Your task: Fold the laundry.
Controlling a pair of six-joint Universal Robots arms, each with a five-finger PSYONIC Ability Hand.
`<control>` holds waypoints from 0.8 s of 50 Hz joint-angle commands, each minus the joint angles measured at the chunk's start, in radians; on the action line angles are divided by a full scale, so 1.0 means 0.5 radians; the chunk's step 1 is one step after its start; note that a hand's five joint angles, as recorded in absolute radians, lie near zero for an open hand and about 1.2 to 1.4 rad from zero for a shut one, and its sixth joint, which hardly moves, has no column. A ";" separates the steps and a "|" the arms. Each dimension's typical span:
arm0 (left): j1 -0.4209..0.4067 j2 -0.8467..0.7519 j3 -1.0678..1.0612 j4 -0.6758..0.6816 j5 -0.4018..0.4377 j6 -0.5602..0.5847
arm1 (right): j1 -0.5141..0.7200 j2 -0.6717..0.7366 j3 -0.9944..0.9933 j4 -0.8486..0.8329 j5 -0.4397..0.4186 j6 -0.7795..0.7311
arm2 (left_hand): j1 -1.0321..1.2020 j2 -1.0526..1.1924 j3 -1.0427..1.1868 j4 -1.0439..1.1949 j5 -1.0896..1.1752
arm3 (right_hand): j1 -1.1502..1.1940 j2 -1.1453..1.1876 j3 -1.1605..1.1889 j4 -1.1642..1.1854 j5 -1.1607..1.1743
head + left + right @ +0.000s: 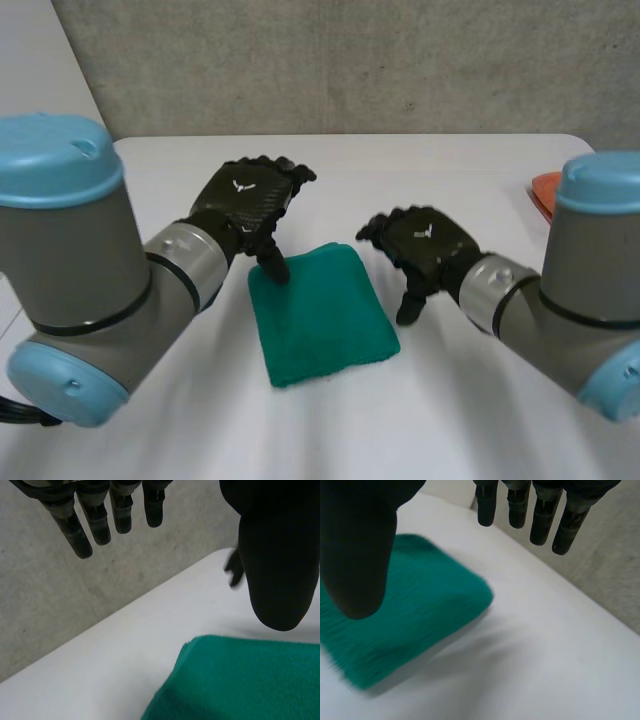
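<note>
A folded green cloth [320, 312] lies flat in the middle of the white table [450, 170]. My left hand [252, 203] hovers over the cloth's far left corner, open, its thumb pointing down toward that corner. In the left wrist view the fingers [100, 520] are straight and the thumb [280, 570] hangs above the cloth [240, 680]. My right hand [420, 245] hangs just right of the cloth's far right corner, open and holding nothing. The right wrist view has its fingers straight and only the thumb [360, 555] above the cloth [415, 625].
An orange object [546, 192] sits at the table's right edge, partly behind my right arm. A grey wall [350, 60] stands behind the table's far edge. Bare table surrounds the cloth on all sides.
</note>
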 commanded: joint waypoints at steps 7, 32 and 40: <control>0.051 0.053 -0.011 -0.015 0.099 -0.005 | 0.001 -0.068 0.613 -0.374 -0.203 -0.284 | -0.008 -0.052 -0.063 -0.049 -0.088 | 0.384 0.304 0.295 0.257 0.252; 0.063 0.046 -0.054 -0.012 0.087 -0.018 | 0.157 0.229 0.537 -0.755 -0.176 -0.259 | -0.008 -0.052 -0.063 -0.049 -0.088 | 0.678 0.597 0.589 0.550 0.546; 0.063 0.046 -0.069 -0.009 0.090 -0.018 | 0.209 0.334 0.454 -0.752 -0.114 -0.262 | -0.008 -0.052 -0.063 -0.049 -0.088 | 0.684 0.603 0.595 0.556 0.552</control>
